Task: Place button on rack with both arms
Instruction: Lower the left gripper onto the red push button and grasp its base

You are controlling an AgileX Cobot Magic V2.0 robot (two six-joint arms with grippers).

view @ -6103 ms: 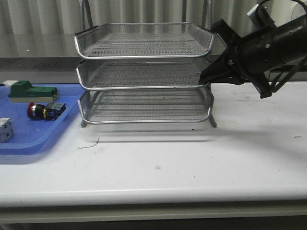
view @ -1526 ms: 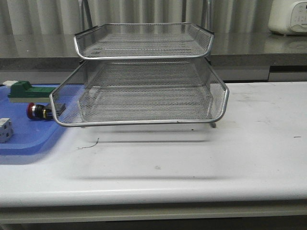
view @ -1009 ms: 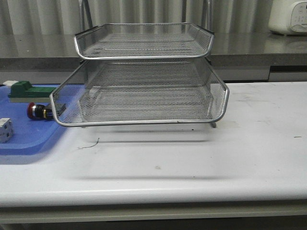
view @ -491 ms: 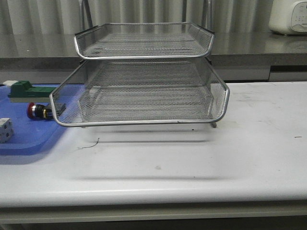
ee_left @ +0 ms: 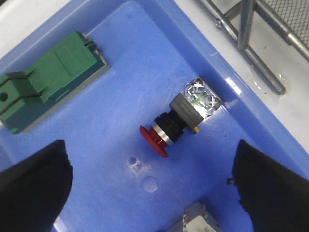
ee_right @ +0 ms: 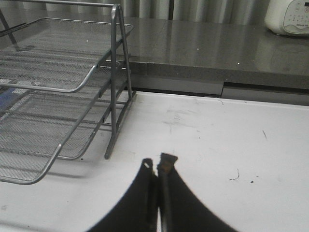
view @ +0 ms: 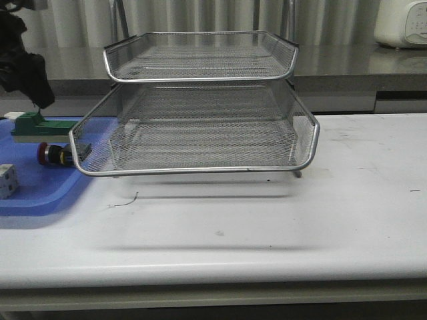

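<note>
The button (view: 55,155) lies on its side in the blue tray, partly behind the rack's pulled-out corner. In the left wrist view its red head and dark body (ee_left: 179,120) lie between and beyond my fingers. My left gripper (ee_left: 154,191) is open and empty, above the tray. The left arm (view: 21,57) shows at the top left of the front view. The rack (view: 200,100) stands mid-table with its middle tier (view: 193,170) slid out forward. My right gripper (ee_right: 158,164) is shut and empty over the bare table, to the right of the rack (ee_right: 63,89), and is out of the front view.
The blue tray (view: 40,197) at the left also holds a green block (view: 37,127) and a white cube (view: 5,181). The green block (ee_left: 48,87) and cube corner (ee_left: 198,222) also show in the left wrist view. A counter runs behind the table.
The left arm has come into the front view above the blue tray. Since the earliest frame the rack's middle tier has slid out and the right arm has left the view.
</note>
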